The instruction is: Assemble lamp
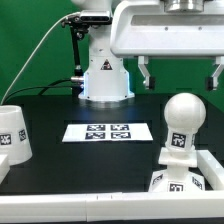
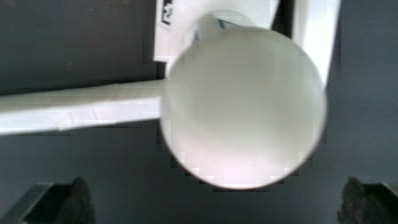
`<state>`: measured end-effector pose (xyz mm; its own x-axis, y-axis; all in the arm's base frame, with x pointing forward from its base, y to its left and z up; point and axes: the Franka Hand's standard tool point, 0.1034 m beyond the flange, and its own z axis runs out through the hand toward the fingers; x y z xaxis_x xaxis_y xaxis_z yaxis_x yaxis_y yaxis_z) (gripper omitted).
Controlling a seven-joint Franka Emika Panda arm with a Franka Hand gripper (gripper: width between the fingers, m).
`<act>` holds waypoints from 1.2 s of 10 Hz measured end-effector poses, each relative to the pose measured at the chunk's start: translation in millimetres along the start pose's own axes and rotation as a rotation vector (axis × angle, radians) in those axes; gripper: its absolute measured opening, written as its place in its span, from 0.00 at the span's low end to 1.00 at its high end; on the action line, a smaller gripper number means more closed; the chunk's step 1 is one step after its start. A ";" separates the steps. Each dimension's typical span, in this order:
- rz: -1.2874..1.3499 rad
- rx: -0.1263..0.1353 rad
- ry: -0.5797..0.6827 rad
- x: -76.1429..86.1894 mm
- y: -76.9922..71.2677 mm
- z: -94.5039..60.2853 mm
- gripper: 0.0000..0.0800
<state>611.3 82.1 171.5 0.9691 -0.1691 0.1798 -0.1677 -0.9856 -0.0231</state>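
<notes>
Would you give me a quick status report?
Gripper open, empty, above bulb. Bulb upright on base. Shade apart, at exterior view's left. Nothing between gripper and bulb.

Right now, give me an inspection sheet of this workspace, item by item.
Surface: black table; the marker board lies flat near its middle.
Job's things: bulb upright on the base at the exterior view's right; shade stands apart at the exterior view's left.
Clutter: nothing seen.
Grippers: gripper open, above the bulb, touching nothing.
Cables: one black cable arcs down behind the table, near the robot pedestal.
Surroundings: green backdrop; a white rail beside the base.
</notes>
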 end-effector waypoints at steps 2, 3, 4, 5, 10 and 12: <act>-0.006 -0.015 -0.036 -1.2 -9.4 -2.1 0.87; -0.002 -0.016 -0.031 -0.2 -6.7 -1.5 0.87; 0.001 -0.017 -0.031 0.2 -5.5 -1.4 0.87; 0.004 -0.011 -0.037 -0.4 -3.6 -0.5 0.87; 0.098 0.016 -0.033 3.7 14.3 24.2 0.87; 0.122 0.006 -0.029 1.6 11.0 32.7 0.87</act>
<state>617.0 70.7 139.5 0.9462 -0.2881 0.1471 -0.2840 -0.9576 -0.0490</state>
